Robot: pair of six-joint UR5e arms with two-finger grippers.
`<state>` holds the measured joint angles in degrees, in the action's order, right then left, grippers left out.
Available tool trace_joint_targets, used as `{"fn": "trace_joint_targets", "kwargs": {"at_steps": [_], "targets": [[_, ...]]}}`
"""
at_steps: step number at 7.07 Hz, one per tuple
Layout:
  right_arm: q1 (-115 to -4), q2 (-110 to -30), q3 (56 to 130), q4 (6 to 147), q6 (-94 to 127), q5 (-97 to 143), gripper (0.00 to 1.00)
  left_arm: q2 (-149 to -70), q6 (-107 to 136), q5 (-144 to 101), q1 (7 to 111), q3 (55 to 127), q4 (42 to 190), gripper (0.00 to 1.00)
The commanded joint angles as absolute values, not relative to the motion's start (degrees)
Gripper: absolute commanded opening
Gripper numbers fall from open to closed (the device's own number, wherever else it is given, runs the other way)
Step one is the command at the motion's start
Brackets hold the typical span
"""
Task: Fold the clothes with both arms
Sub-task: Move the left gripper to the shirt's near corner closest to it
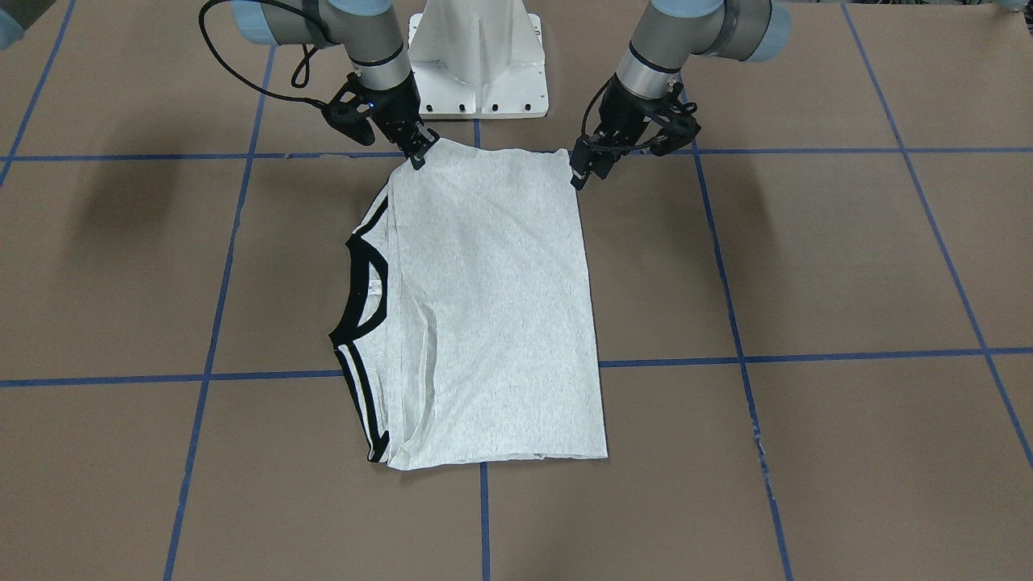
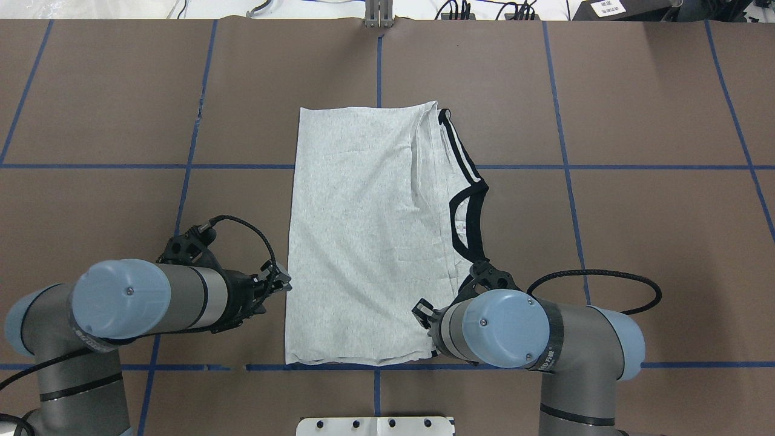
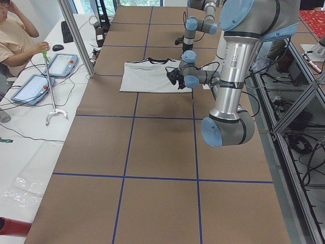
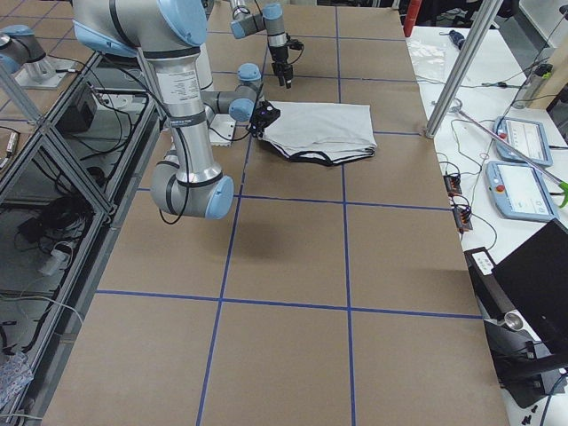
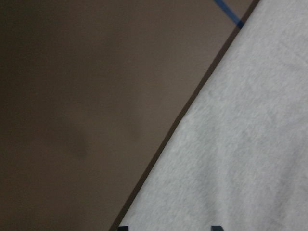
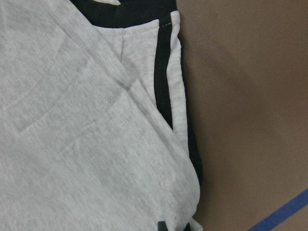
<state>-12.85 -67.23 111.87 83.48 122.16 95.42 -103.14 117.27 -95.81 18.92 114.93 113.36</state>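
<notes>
- The T-shirt lies flat near the middle of the brown table, just in front of the robot's base. It is already narrowed to a long rectangle.
- Each gripper sits at one of the two shirt corners nearest the robot. I judge this is so that both can lift that edge together and carry it over to the far edge, halving the length.
- The right gripper is at the corner on the neck side. Its fingers look drawn in and pinched on the fabric, and the corner rises in a small peak to meet them.
- The left gripper is at the opposite near corner. In its wrist view the two fingertips stand apart with grey cloth between them, so it is not clamped yet.
- The cloth is light heather grey and mostly smooth, with a few shallow lengthwise creases.
- The black neckband curves along the side towards the robot's right.
- A black-striped sleeve hem is tucked along that same side, at the far end.
- No print shows, so the front is probably face down or folded inside.
</notes>
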Motion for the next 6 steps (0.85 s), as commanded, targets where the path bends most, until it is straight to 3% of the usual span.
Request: {"fn": "trace_joint_targets", "kwargs": {"at_steps": [1,6], "targets": [[-12.9,-67.2,112.2,83.5,122.2,95.4,0.00,-103.4,121.3,-94.8,13.4,114.6,112.2,0.65],[-12.9,-67.3,112.2,83.5,122.2,95.5,0.00,-103.6,121.1,-92.1,9.1,113.6,111.0,0.59]]}}
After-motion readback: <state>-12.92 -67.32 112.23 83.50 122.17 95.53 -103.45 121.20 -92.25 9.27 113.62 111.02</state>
